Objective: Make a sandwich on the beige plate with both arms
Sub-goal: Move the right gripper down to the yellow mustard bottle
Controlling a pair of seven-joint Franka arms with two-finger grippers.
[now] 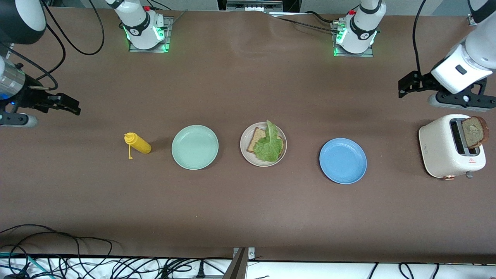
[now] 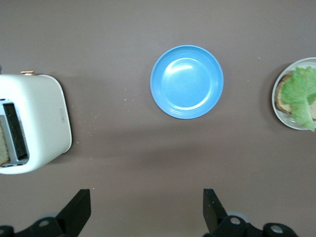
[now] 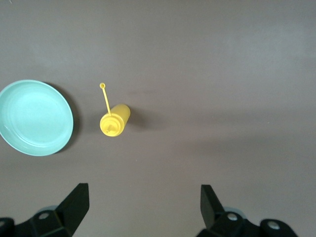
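at the left arm's end of the table, the second bread slice (image 1: 474, 132) stands in the toaster (image 1: 451, 146) off to the side of my spread left hand (image 1: 412, 83); right hand (image 1: 66, 104) spread, moving; beige plate (image 1: 245, 149) holds bread and lettuce (image 1: 268, 145).

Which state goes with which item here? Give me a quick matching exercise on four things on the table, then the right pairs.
Items
1. beige plate
2. toaster
3. mint-green plate
4. yellow bottle

States
A. bare, next to the yellow bottle
B. holds one bread slice with a lettuce leaf on top
C. has a bread slice sticking up from its slot
D. stands toward the right arm's end of the table, cap hanging by its strap

Pairs: 1-B, 2-C, 3-A, 4-D
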